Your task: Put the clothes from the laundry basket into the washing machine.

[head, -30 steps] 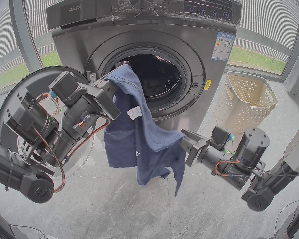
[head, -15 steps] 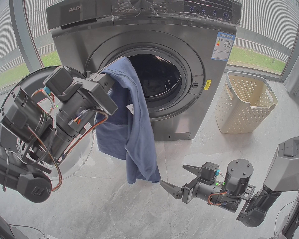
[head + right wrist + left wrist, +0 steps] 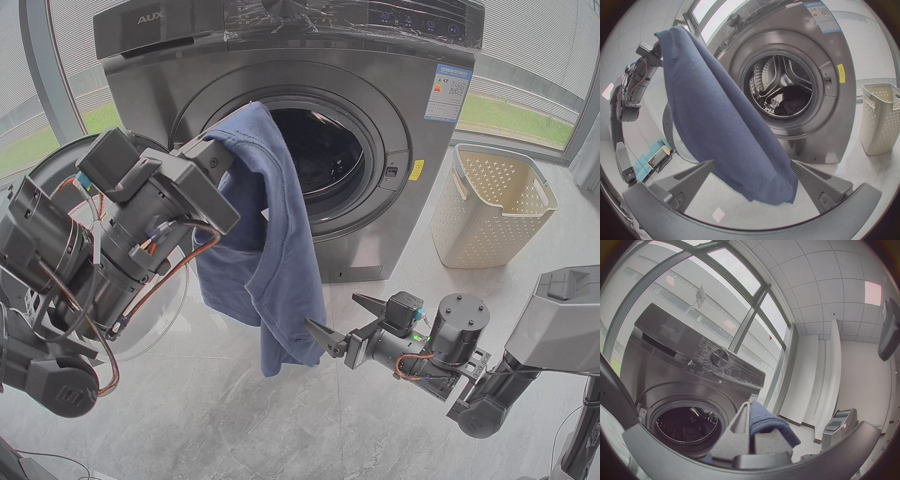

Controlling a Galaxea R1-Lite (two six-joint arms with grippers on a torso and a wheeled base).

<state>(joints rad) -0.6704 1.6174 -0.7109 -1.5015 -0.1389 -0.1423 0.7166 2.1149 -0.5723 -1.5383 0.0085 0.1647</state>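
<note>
Having let go and dropped, the right gripper (image 3: 331,312) gapes wide at five o'clock of the shirt (image 3: 275,250), which the left gripper (image 3: 232,134) clamps high, ready for the drum (image 3: 322,156).

Grey tiled floor with two things standing on it.
The pale, marble-veined floor (image 3: 250,425) carries the dark washer (image 3: 400,206) at the back, by the windows, its round door swung open to the left. The cream perforated basket (image 3: 494,219) stands upright just beside the washer's right side, not touching it.
</note>
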